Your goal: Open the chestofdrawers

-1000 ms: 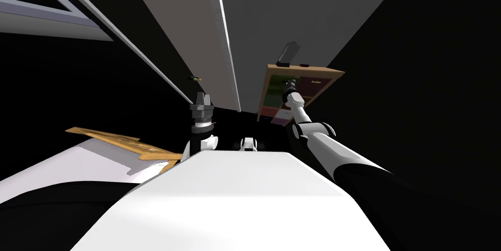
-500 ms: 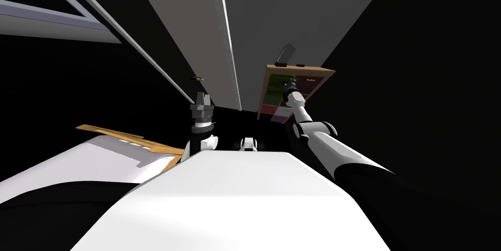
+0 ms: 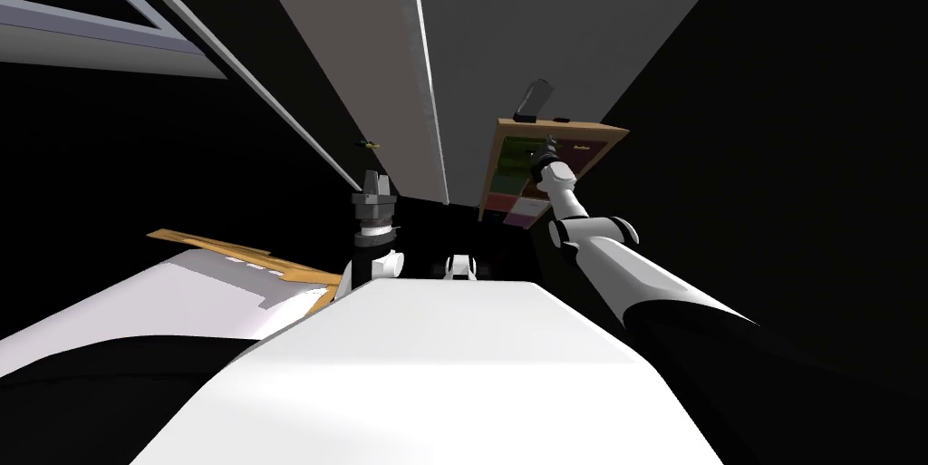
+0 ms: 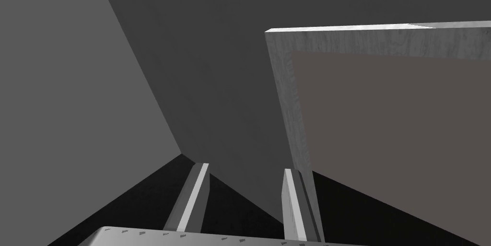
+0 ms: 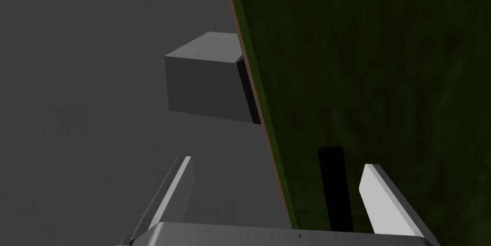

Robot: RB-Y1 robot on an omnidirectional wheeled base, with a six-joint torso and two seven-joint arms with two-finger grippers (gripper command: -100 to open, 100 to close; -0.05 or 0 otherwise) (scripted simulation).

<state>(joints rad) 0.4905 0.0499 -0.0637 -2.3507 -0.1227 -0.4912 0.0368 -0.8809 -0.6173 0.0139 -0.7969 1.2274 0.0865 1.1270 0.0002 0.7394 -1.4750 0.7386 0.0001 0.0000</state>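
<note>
The chest of drawers (image 3: 589,130) has a wooden frame and coloured drawer fronts, and stands ahead to the right against the grey wall. My right gripper (image 3: 544,150) is up against its top row. In the right wrist view the right gripper (image 5: 280,195) is open, the dark green drawer front (image 5: 383,65) lies close ahead, and a black handle bar (image 5: 333,185) stands between the fingers without being pinched. My left gripper (image 3: 376,183) is held upright in front of my chest. In the left wrist view the left gripper (image 4: 244,200) is open with nothing in it.
A grey box (image 3: 535,99) sits on top of the chest, and the right wrist view shows this box (image 5: 206,82) beyond the drawer's edge. A long pale wall panel (image 3: 417,79) runs ahead. A wooden-edged white surface (image 3: 236,260) lies low to the left. Black areas flank both sides.
My right gripper's fingers have spread from nearly shut to wide open at the drawer front, and the right arm has shifted slightly rightward. The left arm has not moved.
</note>
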